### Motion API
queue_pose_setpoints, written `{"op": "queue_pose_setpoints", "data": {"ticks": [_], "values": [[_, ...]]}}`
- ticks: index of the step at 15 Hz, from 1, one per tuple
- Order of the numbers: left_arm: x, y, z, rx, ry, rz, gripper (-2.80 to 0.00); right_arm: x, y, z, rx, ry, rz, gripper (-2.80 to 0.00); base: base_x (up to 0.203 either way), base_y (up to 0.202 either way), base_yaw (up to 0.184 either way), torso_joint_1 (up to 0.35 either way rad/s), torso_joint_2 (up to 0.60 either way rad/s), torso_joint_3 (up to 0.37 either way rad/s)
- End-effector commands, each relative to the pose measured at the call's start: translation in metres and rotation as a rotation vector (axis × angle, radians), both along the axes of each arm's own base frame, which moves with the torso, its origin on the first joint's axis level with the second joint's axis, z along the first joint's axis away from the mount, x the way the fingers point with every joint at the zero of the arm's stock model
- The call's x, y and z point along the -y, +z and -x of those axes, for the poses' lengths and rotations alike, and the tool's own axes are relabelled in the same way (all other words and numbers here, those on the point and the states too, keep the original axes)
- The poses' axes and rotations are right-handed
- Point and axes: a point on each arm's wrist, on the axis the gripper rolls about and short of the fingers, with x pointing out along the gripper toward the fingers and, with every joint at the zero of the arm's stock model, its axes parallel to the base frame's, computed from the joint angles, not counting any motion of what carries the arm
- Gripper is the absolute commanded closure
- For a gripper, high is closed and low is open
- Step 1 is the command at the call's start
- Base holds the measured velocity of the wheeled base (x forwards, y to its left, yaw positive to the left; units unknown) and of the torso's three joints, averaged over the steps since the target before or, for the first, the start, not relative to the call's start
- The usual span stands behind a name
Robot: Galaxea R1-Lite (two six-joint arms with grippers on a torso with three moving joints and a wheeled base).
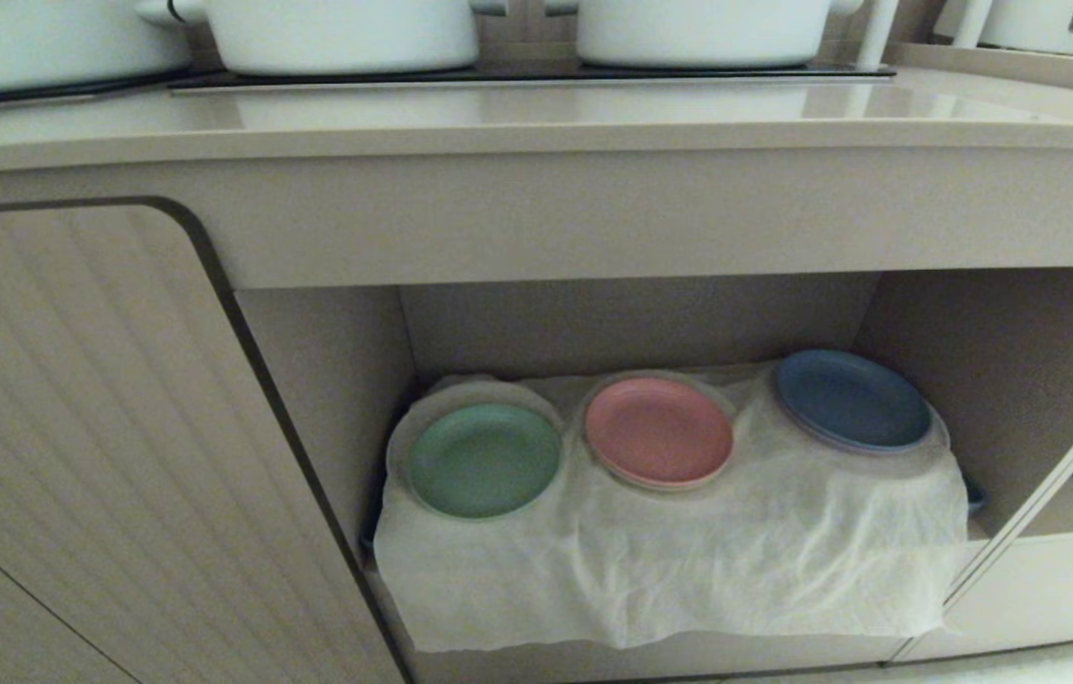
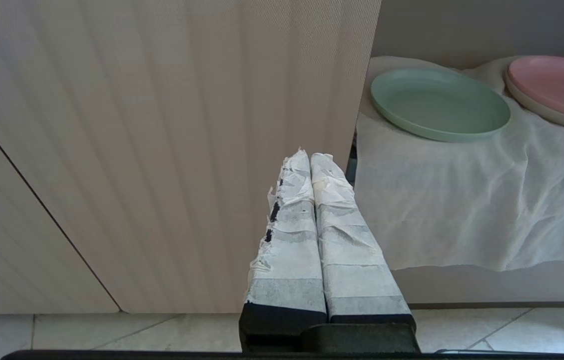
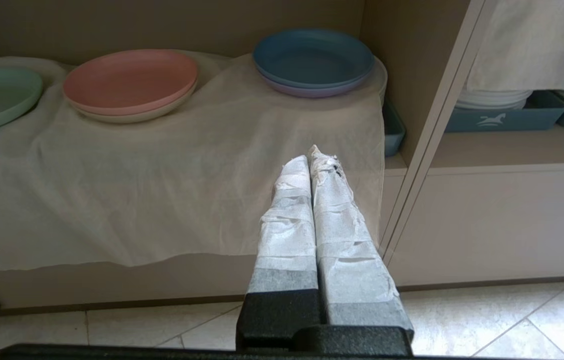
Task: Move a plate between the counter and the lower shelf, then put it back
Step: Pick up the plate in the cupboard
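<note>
While neither arm shows in the head view, the long smooth beige counter (image 1: 536, 119) spans the top of that view, with a black glass hob panel (image 1: 517, 74) set into it and white pots (image 1: 336, 33) standing on the glass. Below the counter, a ribbed beige cabinet door (image 1: 89, 427) fills the left side, and to its right opens the lower shelf (image 1: 631, 323), a beige recess. A wrinkled off-white cloth (image 1: 688, 551) covers the shelf floor and hangs over its front edge.

Five plates rest on round bumps in that cloth. At the right sits a dark blue round plate (image 1: 852, 399) on a lavender one, in the middle a pink round plate (image 1: 658, 430) on a cream one, and at the left the small pale mint-green plate (image 1: 484, 459) with a shallow raised rim, lying flat near the recess's left wall.

In the right wrist view, a neighbouring compartment holds blue trays (image 3: 504, 117) with white dishes inside.

Seen from its wrist camera, the left gripper (image 2: 310, 159) hangs in front of the cabinet door, just beside the shelf opening, its tape-wrapped fingers (image 2: 289, 235) pressed together and holding nothing. Likewise, the right gripper (image 3: 310, 156) hangs before the cloth's front drape near the shelf's right wall, with fingers (image 3: 289, 235) closed flat against each other and empty.
</note>
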Motion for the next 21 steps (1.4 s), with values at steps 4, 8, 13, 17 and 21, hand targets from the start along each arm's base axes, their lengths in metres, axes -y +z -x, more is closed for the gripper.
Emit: {"op": "queue_pose_setpoints", "data": {"ticks": [4,8,13,17,21], "values": [[0.0000,0.0000,0.0000,0.001,0.000,0.001,0.00,0.0000,0.0000,0.0004,0.007,0.000,-0.013,0.00,0.000,0.000,0.000,0.000,0.00,0.000],[0.0000,0.0000,0.0000,0.001,0.000,0.001,0.00,0.0000,-0.0001,0.0004,0.005,0.001,0.006,0.00,0.000,0.000,0.000,0.000,0.00,0.000],[0.0000,0.0000,0.0000,0.001,0.000,0.001,0.00,-0.0009,-0.0002,0.0005,0.001,0.049,0.017,0.00,0.000,0.000,0.000,0.000,0.00,0.000],[0.0000,0.0000,0.0000,0.001,0.000,0.001,0.00,-0.0009,-0.0004,0.0002,0.000,0.050,0.019,0.00,0.000,0.000,0.000,0.000,0.00,0.000],[0.0000,0.0000,0.0000,0.001,0.000,0.001,0.00,-0.0009,-0.0006,0.0004,0.000,0.047,0.023,0.00,0.000,0.000,0.000,0.000,0.00,0.000]]}}
